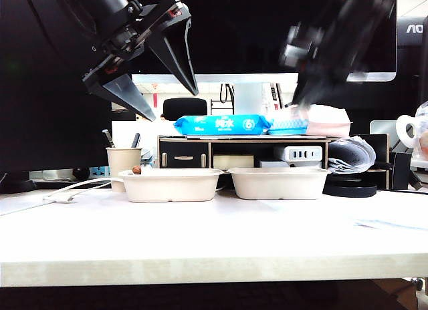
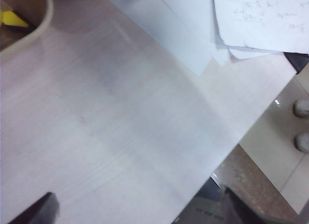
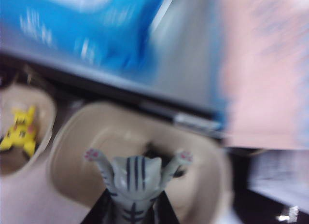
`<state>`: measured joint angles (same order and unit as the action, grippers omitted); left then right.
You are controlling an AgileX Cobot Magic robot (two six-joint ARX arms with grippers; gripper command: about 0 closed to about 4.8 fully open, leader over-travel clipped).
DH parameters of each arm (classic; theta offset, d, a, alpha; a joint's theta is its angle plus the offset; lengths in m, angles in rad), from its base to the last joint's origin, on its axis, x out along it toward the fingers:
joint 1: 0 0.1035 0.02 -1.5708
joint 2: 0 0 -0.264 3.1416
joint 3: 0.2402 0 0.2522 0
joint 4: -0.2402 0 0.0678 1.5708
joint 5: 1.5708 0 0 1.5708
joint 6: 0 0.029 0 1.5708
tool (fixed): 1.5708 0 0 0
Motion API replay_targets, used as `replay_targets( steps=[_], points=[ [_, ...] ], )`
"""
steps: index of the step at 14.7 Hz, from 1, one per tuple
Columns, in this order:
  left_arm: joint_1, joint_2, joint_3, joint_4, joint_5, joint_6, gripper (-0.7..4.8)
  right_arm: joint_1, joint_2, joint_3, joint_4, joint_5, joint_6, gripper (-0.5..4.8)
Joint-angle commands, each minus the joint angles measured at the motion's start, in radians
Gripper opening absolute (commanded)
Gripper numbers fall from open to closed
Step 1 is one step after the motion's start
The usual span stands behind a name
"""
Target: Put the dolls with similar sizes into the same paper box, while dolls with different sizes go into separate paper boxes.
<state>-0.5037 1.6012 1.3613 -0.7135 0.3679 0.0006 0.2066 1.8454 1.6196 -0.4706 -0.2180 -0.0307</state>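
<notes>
Dolls first: my right gripper (image 3: 133,215) is clenched on the grey striped cat doll (image 3: 134,181), whose paws stretch upward, and I carry it in the air above the right paper box (image 1: 279,183). In my right wrist view a small dark doll (image 3: 155,156), too blurred to make out, lies inside that box behind the cat. The yellow doll (image 3: 19,132) lies in the left paper box (image 1: 170,184). Both boxes sit side by side on the tabletop (image 1: 214,230), in front of a low shelf (image 1: 242,151) topped with a blue wipes pack (image 1: 223,125). My left gripper (image 1: 157,73) hangs high above the left box, its jaws released and spread wide, holding nothing. A beige pen cup (image 1: 123,164) stands just left of the left box.
</notes>
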Motion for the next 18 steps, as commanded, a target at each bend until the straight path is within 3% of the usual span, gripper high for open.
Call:
replay_targets(
  steps=[1,6,7,8,14,18],
  points=[
    [0.002,-0.003,0.002,0.015,-0.009,0.003,4.62,0.034,0.079,0.007,0.019,-0.040,0.005,-0.01],
    [0.002,-0.003,0.002,0.013,-0.009,0.003,4.62,0.035,0.100,0.007,0.031,-0.047,0.005,-0.01],
    [0.002,-0.003,0.002,0.013,-0.009,0.003,4.62,0.035,0.100,0.007,0.031,-0.047,0.005,1.09],
    [0.002,-0.003,0.002,0.013,-0.009,0.003,4.62,0.035,0.100,0.007,0.031,-0.046,0.005,3.06],
    [0.002,-0.003,0.002,0.011,-0.008,0.003,4.62,0.035,0.094,0.007,0.014,-0.051,0.006,3.19],
    [0.002,-0.004,0.002,0.003,-0.005,-0.001,4.62,0.035,-0.039,0.007,0.001,-0.049,0.008,3.18]
  ],
)
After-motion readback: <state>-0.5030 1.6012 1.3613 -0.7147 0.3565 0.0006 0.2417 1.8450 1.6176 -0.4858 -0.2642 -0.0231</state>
